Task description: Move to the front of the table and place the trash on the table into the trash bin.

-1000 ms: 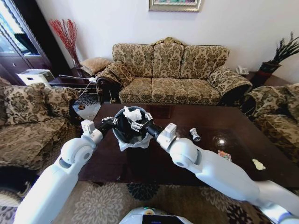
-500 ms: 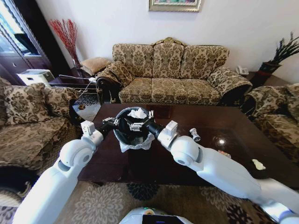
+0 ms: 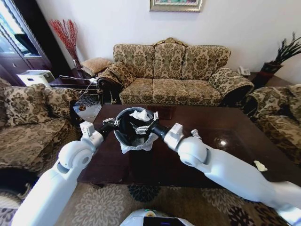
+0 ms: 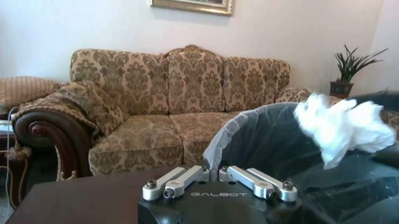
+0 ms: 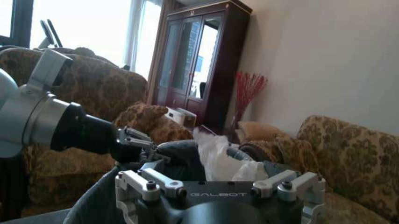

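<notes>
Tissue (image 3: 139, 114) in trash bin (image 3: 123, 141) above table (image 3: 235, 123).

The black trash bin (image 3: 132, 133), lined with a white bag, hangs above the dark table (image 3: 235, 123). A crumpled white tissue (image 3: 139, 114) lies at its rim.

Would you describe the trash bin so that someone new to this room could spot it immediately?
Start from the patterned three-seat sofa against the back wall and come forward to the dark wooden table. The trash bin hangs over the table's left part, between the left gripper and the right gripper. It is the small round black bin, with a white bag folded over its rim and crumpled tissue on top.
</notes>
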Available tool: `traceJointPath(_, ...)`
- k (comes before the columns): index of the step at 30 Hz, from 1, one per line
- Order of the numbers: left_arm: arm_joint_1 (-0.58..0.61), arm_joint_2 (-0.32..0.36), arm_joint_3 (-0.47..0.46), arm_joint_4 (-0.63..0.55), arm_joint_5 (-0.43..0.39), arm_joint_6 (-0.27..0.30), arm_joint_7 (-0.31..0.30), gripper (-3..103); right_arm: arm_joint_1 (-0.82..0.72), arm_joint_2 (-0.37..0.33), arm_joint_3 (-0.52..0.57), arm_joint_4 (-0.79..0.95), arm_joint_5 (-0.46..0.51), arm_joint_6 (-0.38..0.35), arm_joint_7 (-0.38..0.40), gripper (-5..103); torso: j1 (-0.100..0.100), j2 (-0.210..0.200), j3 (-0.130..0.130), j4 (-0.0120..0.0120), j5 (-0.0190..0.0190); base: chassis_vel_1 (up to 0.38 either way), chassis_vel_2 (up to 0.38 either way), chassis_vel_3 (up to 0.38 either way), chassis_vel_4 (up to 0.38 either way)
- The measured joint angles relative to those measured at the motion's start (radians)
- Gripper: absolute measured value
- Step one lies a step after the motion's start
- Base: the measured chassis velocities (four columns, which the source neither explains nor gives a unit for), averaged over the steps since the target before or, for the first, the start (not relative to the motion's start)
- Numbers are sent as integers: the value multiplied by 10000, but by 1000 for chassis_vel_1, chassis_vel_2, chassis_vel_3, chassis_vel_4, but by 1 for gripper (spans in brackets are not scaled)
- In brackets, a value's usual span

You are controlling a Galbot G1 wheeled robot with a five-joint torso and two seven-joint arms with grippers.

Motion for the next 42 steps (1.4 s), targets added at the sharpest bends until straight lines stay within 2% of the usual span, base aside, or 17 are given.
traceJointPath(3, 0, -45, 36, 0, -3, 5, -7, 3, -64, -320, 172, 178, 18, 9, -97, 100, 0, 0, 0, 3, -1, 0, 0, 0, 0)
traceJointPath(9, -49, -91, 70, -1, -4, 10, -2, 3, -74, -499, 332, 369, 157, 22, -243, 100, 0, 0, 0, -1, 1, 0, 0, 0, 0)
traceJointPath(15, -40, -155, 100, 4, 0, 14, 12, 3, 378, -35, -40, 11, 242, 112, -274, 100, 0, 0, 0, 2, -1, 0, 0, 0, 0)
traceJointPath(18, -14, -157, 103, -5, 6, 17, 18, 3, 920, 400, -647, -302, 230, 209, -194, 100, 0, 0, 1, 4, -1, 0, 0, 0, 0)
traceJointPath(23, -52, -23, 72, -35, -52, 25, 19, 3, 1259, 567, -962, -428, 232, 193, -133, 100, 0, 0, 0, 4, -3, 0, 0, 0, 0)
traceJointPath(32, -80, -15, 52, 6, -92, 28, 20, 3, 1629, 429, -1057, -314, 237, -136, -309, 100, 0, 0, 0, 2, -1, 0, 0, 0, 0)
traceJointPath(38, -148, -48, 76, 144, -96, 28, 77, 3, 1667, -117, -1047, -124, 214, -513, -1137, 100, 0, 0, 1, -2, 1, 0, 0, 0, 0)
traceJointPath(42, -129, -157, 86, 184, -82, 28, 105, 3, 1685, -100, -1110, -119, 233, -487, -1096, 100, 0, 0, 0, 0, -1, 0, 0, 0, 0)
